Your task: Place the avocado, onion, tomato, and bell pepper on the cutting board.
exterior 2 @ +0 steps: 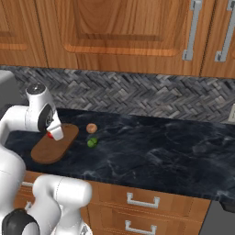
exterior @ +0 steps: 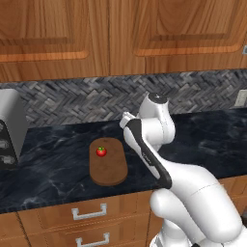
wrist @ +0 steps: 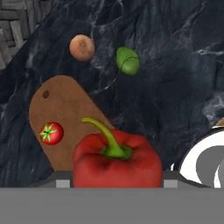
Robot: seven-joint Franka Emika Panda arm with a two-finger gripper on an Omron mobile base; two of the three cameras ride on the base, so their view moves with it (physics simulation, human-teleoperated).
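Note:
My gripper (wrist: 117, 181) is shut on the bell pepper (wrist: 116, 164), a deep red lump with a curved green stem, held above the near end of the cutting board (wrist: 65, 105). The tomato (wrist: 51, 133) rests on the brown board, bright red with a green leafy top. Past the board, the tan onion (wrist: 82, 47) and the green avocado (wrist: 127, 61) lie on the dark counter. In the right base view the gripper (exterior 2: 54, 134) hangs over the board (exterior 2: 50, 149), with the onion (exterior 2: 92, 128) and avocado (exterior 2: 92, 142) to its right. The tomato (exterior: 101, 151) also shows on the board (exterior: 110, 169).
A silver toaster (exterior: 9, 128) stands on the counter at the far left. The herringbone backsplash (exterior 2: 137, 96) and wooden wall cabinets (exterior: 120, 34) close off the back. Drawers (exterior 2: 142, 202) run below the counter's front edge.

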